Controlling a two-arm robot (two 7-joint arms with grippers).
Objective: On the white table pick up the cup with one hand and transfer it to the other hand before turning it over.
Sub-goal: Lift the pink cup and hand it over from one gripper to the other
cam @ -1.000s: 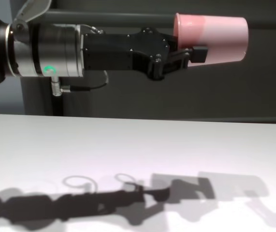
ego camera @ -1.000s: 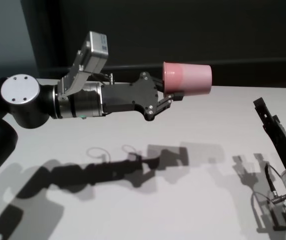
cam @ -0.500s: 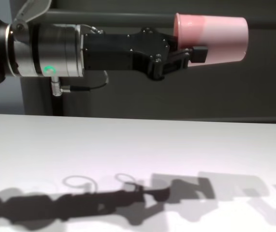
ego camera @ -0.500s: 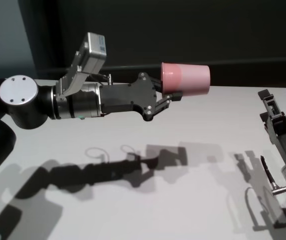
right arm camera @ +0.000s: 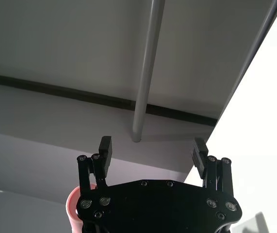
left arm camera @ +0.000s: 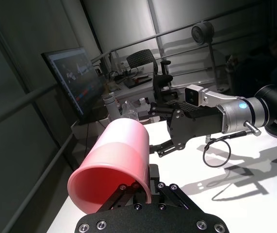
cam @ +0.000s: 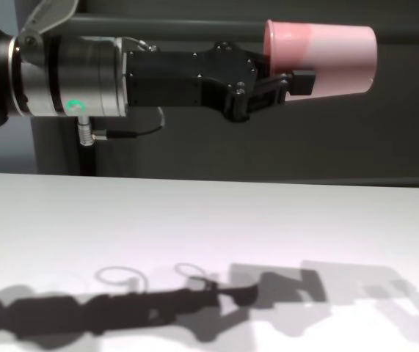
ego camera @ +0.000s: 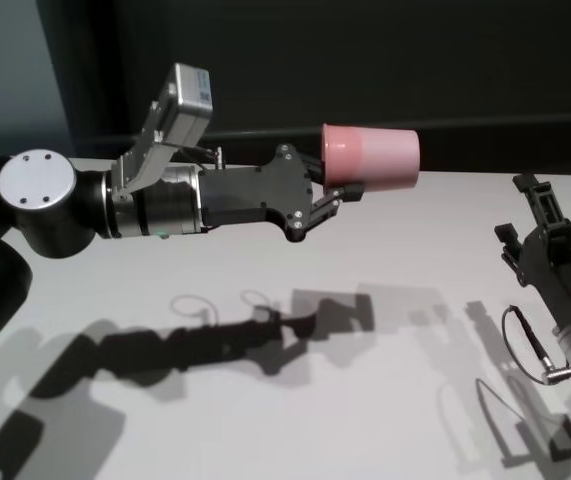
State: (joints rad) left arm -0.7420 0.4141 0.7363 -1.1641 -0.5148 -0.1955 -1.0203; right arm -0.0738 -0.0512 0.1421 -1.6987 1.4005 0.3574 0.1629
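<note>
L gripper [ego camera: 337, 195] clamped on pink cup [ego camera: 372, 157] rim, cup axis horiz | R gripper [ego camera: 530, 215] fingers apart, right of cup, below it | I'd bring R up to it

The black two-finger left gripper [ego camera: 343, 196] holds a smooth pink plastic cup [ego camera: 371, 157] sideways above the plain white table [ego camera: 295, 400]. At four o'clock from it, well apart, the black cabled right gripper [ego camera: 521, 208] points level with fingers parted.
</note>
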